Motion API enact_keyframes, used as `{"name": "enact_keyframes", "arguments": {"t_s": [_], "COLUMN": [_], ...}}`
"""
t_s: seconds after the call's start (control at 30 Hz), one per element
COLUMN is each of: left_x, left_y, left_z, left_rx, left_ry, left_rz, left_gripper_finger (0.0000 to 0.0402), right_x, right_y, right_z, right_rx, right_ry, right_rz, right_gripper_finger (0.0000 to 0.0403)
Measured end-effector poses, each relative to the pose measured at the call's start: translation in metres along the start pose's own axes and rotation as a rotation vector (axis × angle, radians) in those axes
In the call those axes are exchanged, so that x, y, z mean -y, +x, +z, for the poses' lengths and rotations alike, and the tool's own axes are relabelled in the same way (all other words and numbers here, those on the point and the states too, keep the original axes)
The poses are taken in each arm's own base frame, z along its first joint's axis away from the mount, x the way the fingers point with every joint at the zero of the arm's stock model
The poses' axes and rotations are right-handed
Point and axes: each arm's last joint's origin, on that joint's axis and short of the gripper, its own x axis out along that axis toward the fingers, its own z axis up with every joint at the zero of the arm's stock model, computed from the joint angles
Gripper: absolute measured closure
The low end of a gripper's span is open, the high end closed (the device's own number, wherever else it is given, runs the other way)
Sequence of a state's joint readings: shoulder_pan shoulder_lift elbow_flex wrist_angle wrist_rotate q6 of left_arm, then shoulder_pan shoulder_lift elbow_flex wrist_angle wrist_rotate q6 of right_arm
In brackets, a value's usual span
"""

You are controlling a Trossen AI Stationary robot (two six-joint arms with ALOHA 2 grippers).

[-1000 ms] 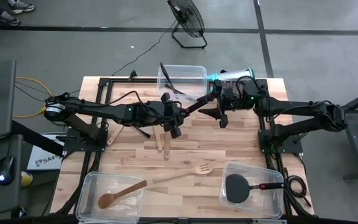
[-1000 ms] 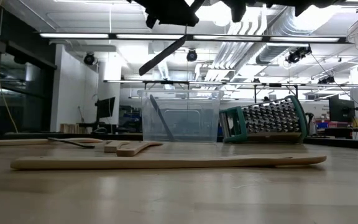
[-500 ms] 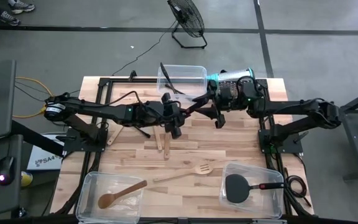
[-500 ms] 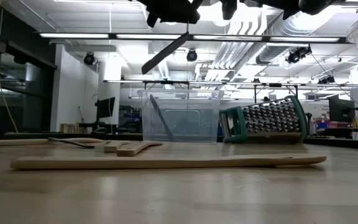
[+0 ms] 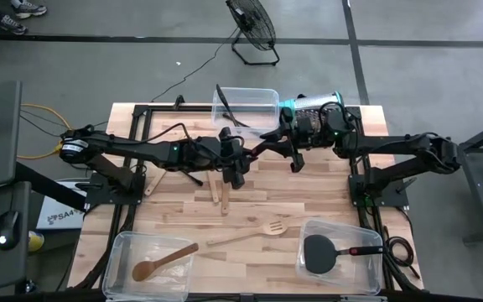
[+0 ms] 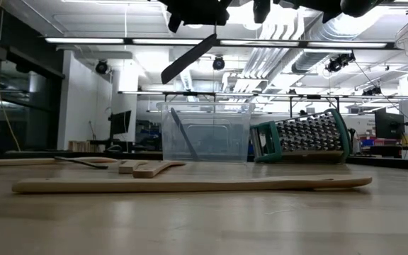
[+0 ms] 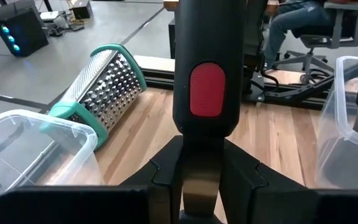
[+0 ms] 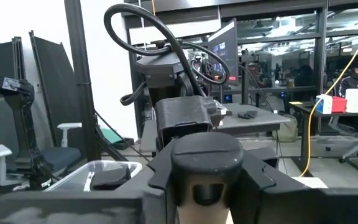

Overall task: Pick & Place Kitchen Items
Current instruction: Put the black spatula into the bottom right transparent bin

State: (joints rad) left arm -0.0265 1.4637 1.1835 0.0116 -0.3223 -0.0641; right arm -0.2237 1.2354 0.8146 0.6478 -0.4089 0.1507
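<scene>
A black spatula with a red patch on its handle hangs in the air between my two arms, above the table's far middle. My left gripper is shut on it, coming in from the left. My right gripper comes from the right and is shut on the handle's free end. In the low view the spatula's dark blade slants down, clear of the table. A pale wooden slotted fork lies flat on the table, nearer the front. My left gripper pinches the spatula's bare shank, just below the black handle, between its two fingers. The fingers point toward the table's right and lie along the spatula, which is lifted clear. My right gripper has the handle's rounded free end between its two fingers, coming level from the table's right side.
A clear bin holding a thin black tool stands at the far edge, and a steel grater with a teal rim lies beside it. Near-edge bins hold a wooden spoon and a black spatula. Wooden utensils lie mid-table.
My right gripper has moved toward the table's left, up to the spatula's handle end, and has shut its fingers on it. My left gripper has kept its hold, and the spatula stays lifted clear.
</scene>
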Motion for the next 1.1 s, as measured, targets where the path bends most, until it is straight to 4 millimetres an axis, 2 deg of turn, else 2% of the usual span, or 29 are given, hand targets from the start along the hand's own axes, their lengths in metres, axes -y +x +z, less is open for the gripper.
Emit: {"name": "enact_keyframes", "arguments": {"t_s": [0.1, 0.3, 0.5, 0.73, 1.1], "left_x": [0.0, 0.0, -0.001, -0.003, -0.003], "left_y": [0.0, 0.0, -0.001, -0.003, -0.003], "left_z": [0.0, 0.0, 0.0, 0.002, 0.001], "left_rx": [0.0, -0.004, -0.002, 0.001, -0.004], "left_ry": [0.009, 0.037, 0.035, 0.007, -0.069], "left_rz": [-0.004, 0.005, 0.009, 0.056, 0.059], "left_gripper_finger": [0.0303, 0.0229, 0.0171, 0.0161, 0.016], "right_x": [0.0, 0.003, 0.008, -0.002, -0.045], "right_y": [0.0, -0.002, -0.01, -0.031, -0.074], "right_z": [-0.001, -0.002, -0.001, 0.014, 0.041], "right_rx": [-0.008, -0.033, -0.087, -0.136, -0.182], "right_ry": [0.01, 0.039, 0.103, 0.126, 0.147], "right_rz": [0.011, 0.002, -0.043, -0.129, -0.084], "right_gripper_finger": [0.0315, 0.0315, 0.0315, 0.0315, 0.0315]}}
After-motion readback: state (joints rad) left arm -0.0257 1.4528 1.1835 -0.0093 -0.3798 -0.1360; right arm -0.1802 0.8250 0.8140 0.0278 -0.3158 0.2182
